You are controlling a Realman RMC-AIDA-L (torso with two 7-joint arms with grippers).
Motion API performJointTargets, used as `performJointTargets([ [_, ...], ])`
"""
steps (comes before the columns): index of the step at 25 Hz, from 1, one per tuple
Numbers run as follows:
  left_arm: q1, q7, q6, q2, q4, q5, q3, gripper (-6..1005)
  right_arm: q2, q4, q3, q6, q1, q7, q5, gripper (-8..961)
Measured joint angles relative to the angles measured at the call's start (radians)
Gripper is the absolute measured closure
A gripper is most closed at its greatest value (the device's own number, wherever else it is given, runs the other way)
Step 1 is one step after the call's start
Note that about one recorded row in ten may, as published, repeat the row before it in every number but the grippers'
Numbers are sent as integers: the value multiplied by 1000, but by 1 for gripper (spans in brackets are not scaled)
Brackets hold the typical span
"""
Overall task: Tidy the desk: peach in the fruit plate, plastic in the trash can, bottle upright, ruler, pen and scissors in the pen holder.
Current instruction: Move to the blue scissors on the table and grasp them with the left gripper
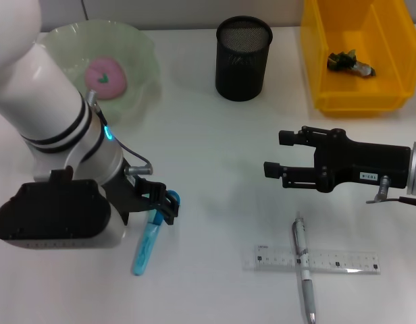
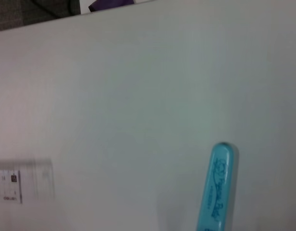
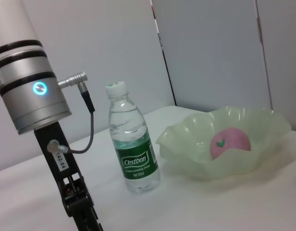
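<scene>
The left arm's big casing fills the near-left corner, and its left gripper [image 1: 161, 202] is low over the desk [image 1: 208, 142], clamped on the handle end of the scissors [image 1: 148, 241]. They're sheathed in a teal cover – long axis running from the gripper toward the near edge, tip angled slightly left, lying low against the desk. In the left wrist view only the rounded tip of the cover shows. My guess is it grabs the handles so the blade end can go into the holder first.

The right gripper [image 1: 281, 154] hovers over the middle-right, jaws spread wide with nothing between them, pointing toward the left edge. Looks like it's waiting its turn.

Near edge, right of centre: the ruler [image 1: 317, 260] lies flat, long axis parallel to the near edge, and the pen [image 1: 303, 268] crosses over it, running front to back, its tip seemingly toward the near edge. Both are still out.

The holder [image 1: 243, 58] – black mesh – stands at the far edge, centre, well apart from the scissors. The yellow bin [image 1: 356, 54] in the far-right corner has the plastic [image 1: 350, 63] in it. The plate [image 1: 142, 67] in the far-left corner holds the peach [image 1: 107, 77]. The right wrist view shows the bottle [image 3: 134, 143] upright beside the plate, so those three look done.
</scene>
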Motion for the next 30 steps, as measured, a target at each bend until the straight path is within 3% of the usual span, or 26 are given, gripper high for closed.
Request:
performJointTargets([
  [18, -21, -99, -69, -2, -7, 20, 148, 205, 1, 1, -9, -2, -15, 0, -5, 162],
  [30, -27, -122, -97, -2, -28, 34, 180, 399, 1, 1, -9, -3, -10, 0, -6, 163],
])
